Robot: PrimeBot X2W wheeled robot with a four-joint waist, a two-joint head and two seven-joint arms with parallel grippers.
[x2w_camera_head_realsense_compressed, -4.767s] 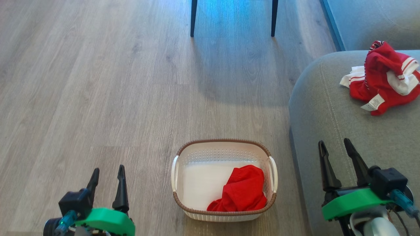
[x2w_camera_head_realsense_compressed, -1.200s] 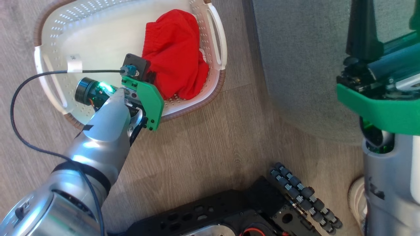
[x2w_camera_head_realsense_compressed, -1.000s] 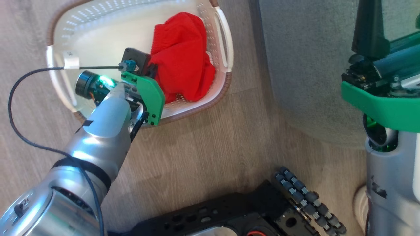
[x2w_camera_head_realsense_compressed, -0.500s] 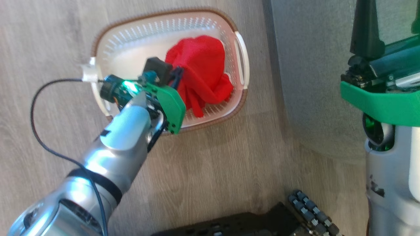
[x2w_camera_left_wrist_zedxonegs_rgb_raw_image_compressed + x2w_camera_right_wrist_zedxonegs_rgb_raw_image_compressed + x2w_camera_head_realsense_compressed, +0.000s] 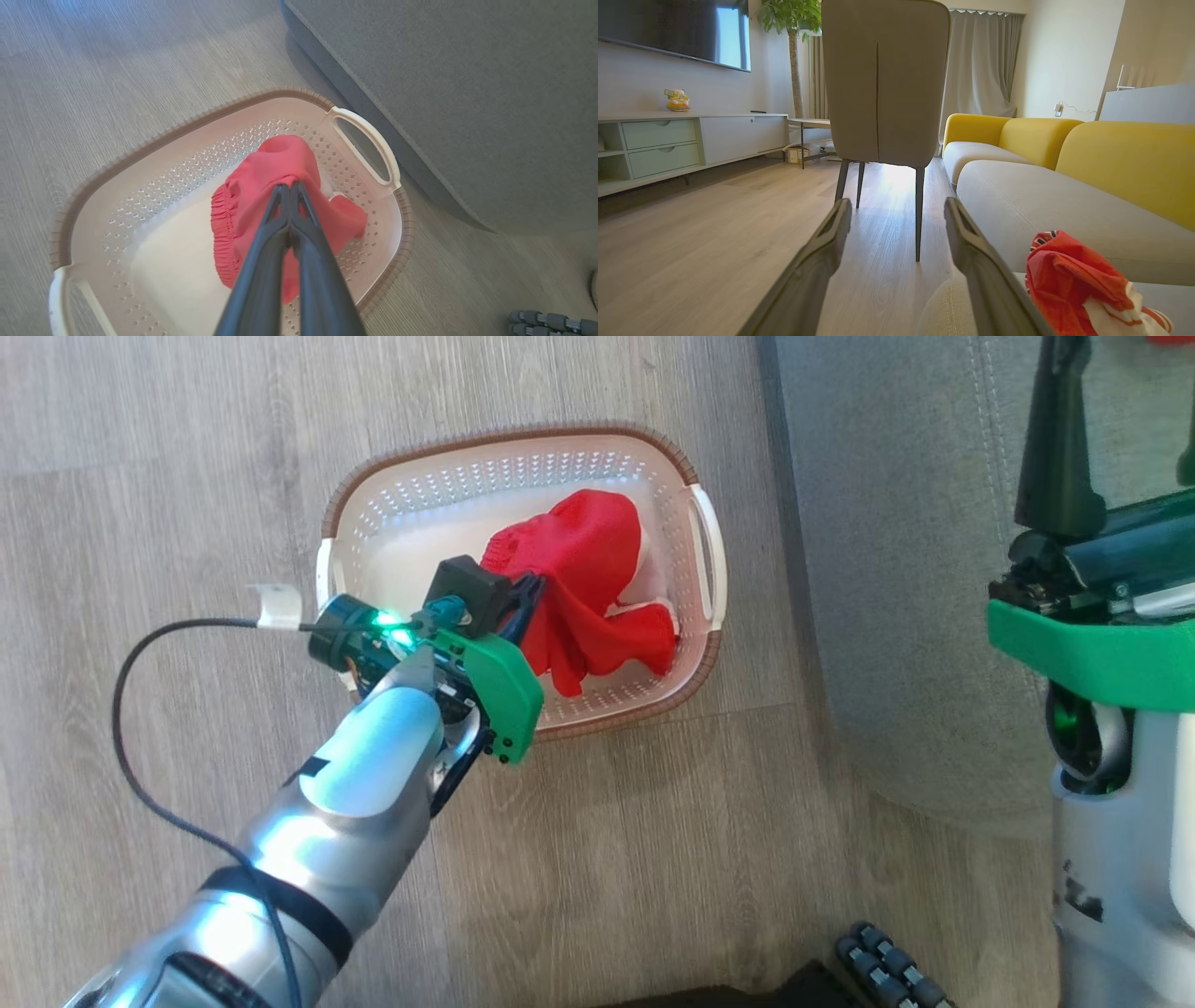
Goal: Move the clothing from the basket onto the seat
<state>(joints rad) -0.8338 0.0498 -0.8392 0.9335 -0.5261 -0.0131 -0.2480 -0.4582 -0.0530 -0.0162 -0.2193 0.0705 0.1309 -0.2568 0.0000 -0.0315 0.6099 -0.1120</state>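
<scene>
Our right wrist view shows the jersey [image 5: 1064, 275] on the seat [image 5: 943, 308] beside our spread right gripper [image 5: 897, 202], while our left gripper [image 5: 289, 185] pinches the shorts [image 5: 280, 158] in the basket [image 5: 196, 163].

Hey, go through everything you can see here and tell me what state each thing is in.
Left gripper: shut on shorts.
Right gripper: open, empty.
Shorts: bunched, partly raised, inside basket.
Basket: upright on floor, beside seat.
Jersey: crumpled on seat.
</scene>
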